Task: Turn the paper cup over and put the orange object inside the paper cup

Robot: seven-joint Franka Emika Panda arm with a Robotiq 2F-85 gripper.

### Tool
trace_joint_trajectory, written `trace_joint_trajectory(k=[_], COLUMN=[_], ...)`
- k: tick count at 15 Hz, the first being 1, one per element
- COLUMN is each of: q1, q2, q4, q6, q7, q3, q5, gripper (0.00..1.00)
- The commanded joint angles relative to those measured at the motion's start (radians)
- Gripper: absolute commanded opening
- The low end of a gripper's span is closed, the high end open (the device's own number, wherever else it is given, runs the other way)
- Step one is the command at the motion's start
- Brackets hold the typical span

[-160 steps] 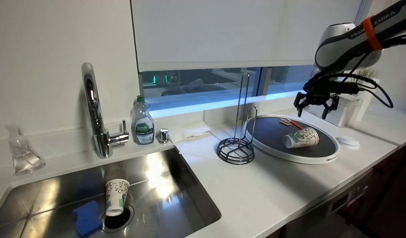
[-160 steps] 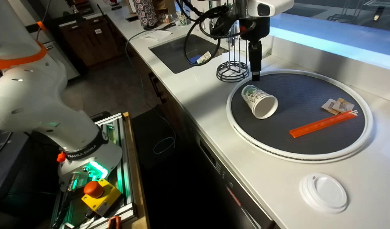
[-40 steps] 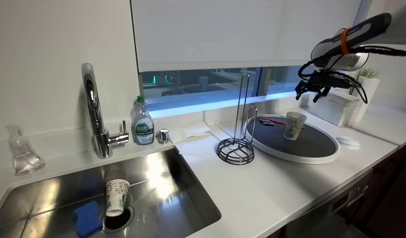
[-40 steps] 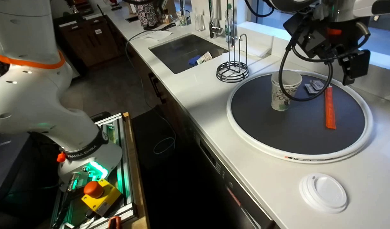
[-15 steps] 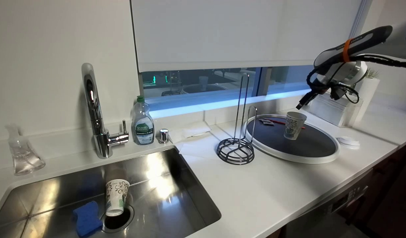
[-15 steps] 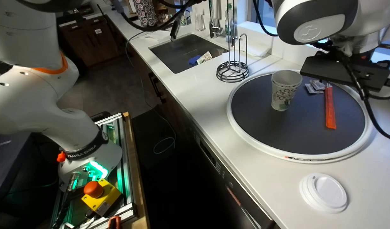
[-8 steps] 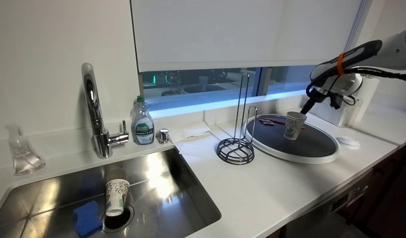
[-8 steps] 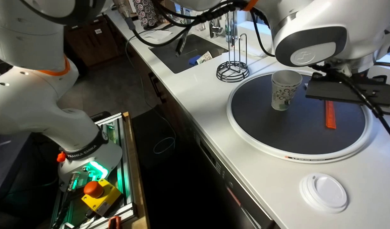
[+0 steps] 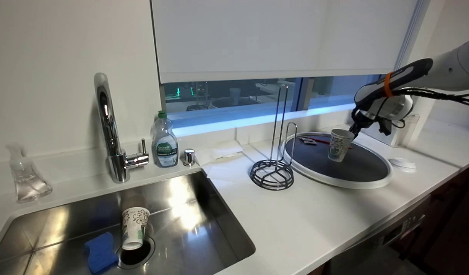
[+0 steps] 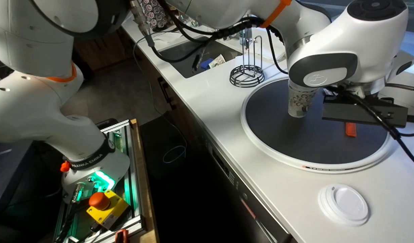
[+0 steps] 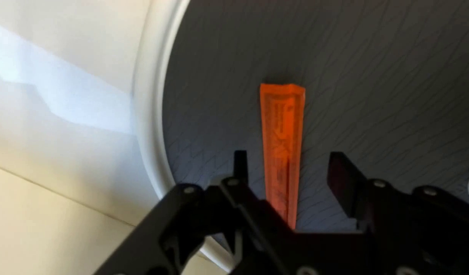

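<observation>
Jaws apart on the gripper (image 11: 287, 164), one either side of the orange packet (image 11: 282, 141), gaps showing left and right! The packet lies flat, toward the edge of the tray (image 11: 148, 114); the cup (image 9: 338, 148) stands upright, mouth up, well in from that edge.

Free room either side of orange sleeve (image 11: 282, 139), paper cup (image 9: 339, 146) upright near tool (image 11: 288, 164)

The parted jaws of the black gripper (image 11: 287, 168) appear either side of a narrow, flat orange wrapper (image 11: 282, 147) lying on a dark-grey, white-rimmed round tray (image 11: 372, 95).
</observation>
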State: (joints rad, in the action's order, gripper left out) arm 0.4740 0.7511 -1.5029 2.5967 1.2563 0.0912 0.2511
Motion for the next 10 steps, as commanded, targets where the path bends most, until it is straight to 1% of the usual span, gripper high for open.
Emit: trace_joint_trajectory(k=[1,2,3,4,5,9,10], q1=[0.010,0.010,0.011,0.010,0.010,0.009,0.008], q2=[0.031,0.036,0.040,0.045,0.049,0.050,0.050], q4=[0.010,0.014,0.016,0.020,0.022,0.027,0.030], q6=[0.022,0.022,0.022,0.022,0.021,0.015,0.014], q7=[0.033,0.035,0.037,0.037,0.038,0.034,0.032], q3=[0.010,0.009,0.009,0.008,0.008,0.007,0.005], q5=[-0.011,-0.011,-0.011,-0.011,-0.011,-0.013,-0.015], gripper=[0.60,0.61,0.60,0.56,0.36,0.04,0.00])
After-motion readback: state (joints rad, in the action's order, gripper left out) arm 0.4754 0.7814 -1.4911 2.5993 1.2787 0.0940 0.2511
